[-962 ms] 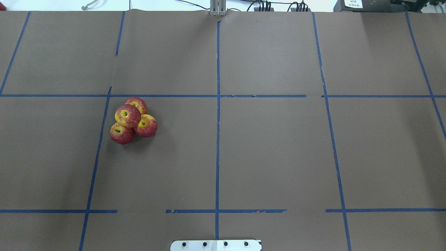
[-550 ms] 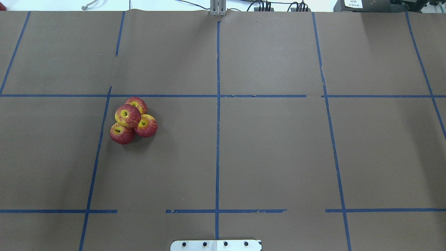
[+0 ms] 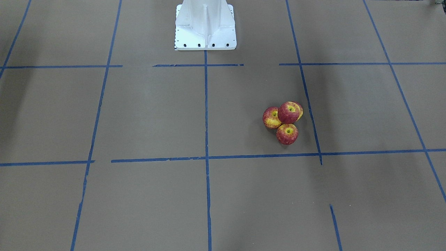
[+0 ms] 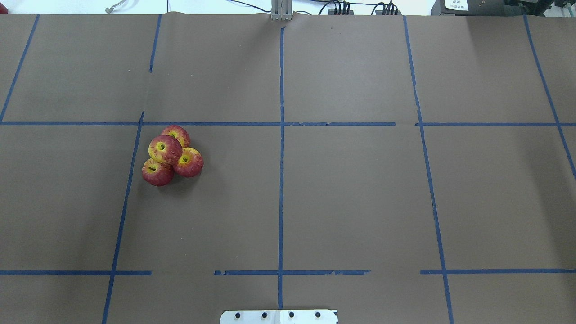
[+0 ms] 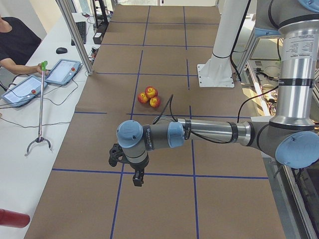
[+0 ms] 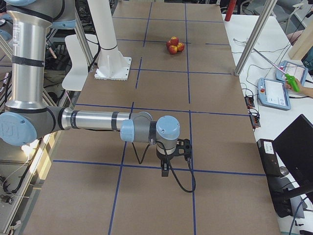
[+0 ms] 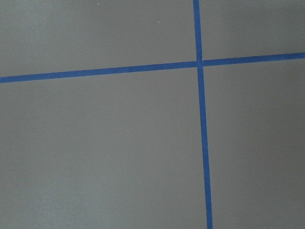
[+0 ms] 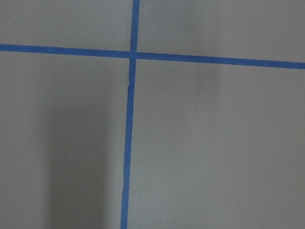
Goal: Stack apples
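The four apples (image 4: 171, 155) sit in one tight pile on the robot's left half of the desk (image 4: 360, 202), just inside a corner of the blue tape (image 4: 281, 189) grid. Three of them rest on the surface, touching one another, and the top apple (image 4: 165, 149) sits in the hollow between them with its stem dimple up. Judged from how they lie, the stack looks finished.

The risk from here is the pile coming apart. The top apple is carried only by three round shoulders, so a small push on any lower one would likely spread the base, let the top one drop through and send it rolling across the smooth covering. An arm sweeping low over that square, or a bump to the desk, would be the likely cause. Leaving the pile alone seems the safest course.

Neither hand is near the fruit. The left hand (image 5: 137, 181) hangs over bare covering at the desk's left end, well apart from the pile, and the right hand (image 6: 165, 172) hangs likewise at the far right end. Both show only in the side views, so I cannot tell how wide either stands. Nothing appears held or touched, and each wrist camera sees only tape lines.
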